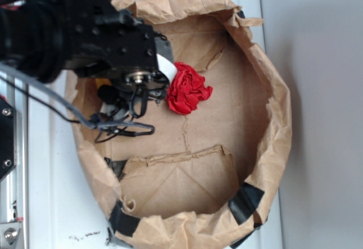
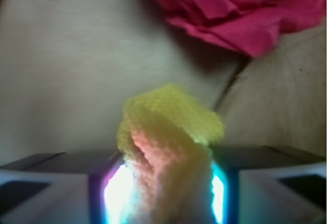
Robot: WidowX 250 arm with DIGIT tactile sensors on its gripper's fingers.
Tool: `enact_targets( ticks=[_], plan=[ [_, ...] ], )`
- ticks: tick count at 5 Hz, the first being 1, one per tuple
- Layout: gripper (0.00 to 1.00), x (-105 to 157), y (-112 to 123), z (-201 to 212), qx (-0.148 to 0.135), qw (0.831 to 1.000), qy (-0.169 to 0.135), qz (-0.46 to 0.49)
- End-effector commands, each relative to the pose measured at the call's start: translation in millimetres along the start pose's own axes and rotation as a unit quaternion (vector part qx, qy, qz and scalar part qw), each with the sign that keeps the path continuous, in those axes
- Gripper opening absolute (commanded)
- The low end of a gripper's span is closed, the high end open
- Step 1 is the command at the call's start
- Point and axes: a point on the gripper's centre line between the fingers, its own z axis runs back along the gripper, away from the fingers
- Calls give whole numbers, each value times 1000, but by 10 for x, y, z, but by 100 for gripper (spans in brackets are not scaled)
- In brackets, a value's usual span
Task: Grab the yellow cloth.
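We see our tool (image 2: 166, 183) pinched narrow on the yellow cloth (image 2: 168, 132), which bunches up between its fingers just beside the red cloth (image 2: 240, 9) inside the paper bag (image 1: 272, 90), probably squeezed tight so it lifts without slipping.

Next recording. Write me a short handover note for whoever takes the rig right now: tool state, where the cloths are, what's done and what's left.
Tool: shut on the yellow cloth, which bunches up between the two fingers in the wrist view.
Yellow cloth: in the grip, inside the paper-lined tub; in the exterior view the arm hides nearly all of it.
Red cloth: loose on the paper floor, just beside the tool, not gripped.
Done: the grasp looks made.
Left: I cannot tell whether the cloth is off the floor yet; probably lift straight up, keeping clear of the red cloth.
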Motion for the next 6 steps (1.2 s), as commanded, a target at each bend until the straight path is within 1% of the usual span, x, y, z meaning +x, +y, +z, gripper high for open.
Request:
enact_targets(
  ticks=[1,2,3,4,5,6],
  plan=[
    [0,61,-137,674,-24,999,-43,13],
    [0,236,-49,792,-37,998,-49,9],
    [0,301,-23,795,-38,998,-51,12],
    [0,434,-18,826,-34,989,-83,120],
    [0,438,-70,866,-14,974,-117,192],
    [100,304,-172,856,48,969,-136,201]
  ],
)
